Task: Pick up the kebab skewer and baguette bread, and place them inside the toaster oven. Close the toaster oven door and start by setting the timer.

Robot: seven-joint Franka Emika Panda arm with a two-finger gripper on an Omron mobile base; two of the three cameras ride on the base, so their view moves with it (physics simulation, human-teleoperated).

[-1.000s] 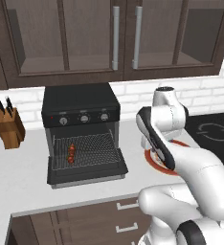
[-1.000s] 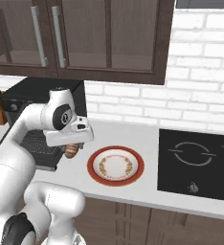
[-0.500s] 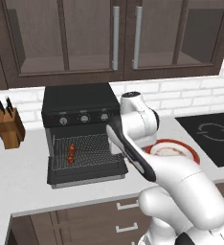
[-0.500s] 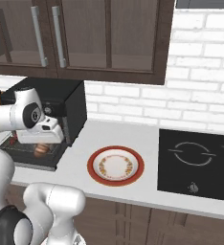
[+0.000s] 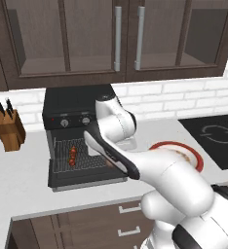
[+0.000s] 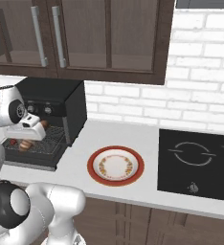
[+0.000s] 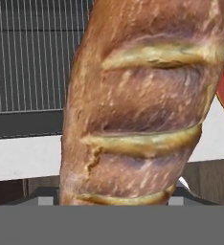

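1. The gripper (image 6: 28, 139) is closed on the baguette bread (image 7: 138, 105). In the hand view the loaf rises straight out from between the finger tips and covers most of the frame; the tips themselves show at the bottom, one on each side of it. Jaws stand fairly wide, as a loaf of this thickness requires.

2. The loaf's long axis runs across the gripper's own line of sight, slashes crossing it. In the right base view a brown end of the loaf shows just below the hand, over the wire rack (image 7: 32, 57).

3. The hand sits in front of the toaster oven (image 5: 74, 104), at the right side of its open mouth. The toaster oven door (image 5: 86, 179) is dropped flat toward the near edge of the counter.

4. The kebab skewer (image 5: 72, 155) already lies on the rack, left of centre, long axis running near to far. Bare rack lies to its right.

5. Relation that matters: the free rack space is ahead of and just left of the fingers, between the skewer and the hand. Judgement: the loaf should go in parallel to the skewer, beside it, not on it.

6. Risk, as judged: the loaf's far end could clip the oven's upper frame or nudge the skewer.

7. Outward: a red-rimmed plate (image 6: 116, 165) is on the counter to the right, a knife block (image 5: 9, 130) to the far left.
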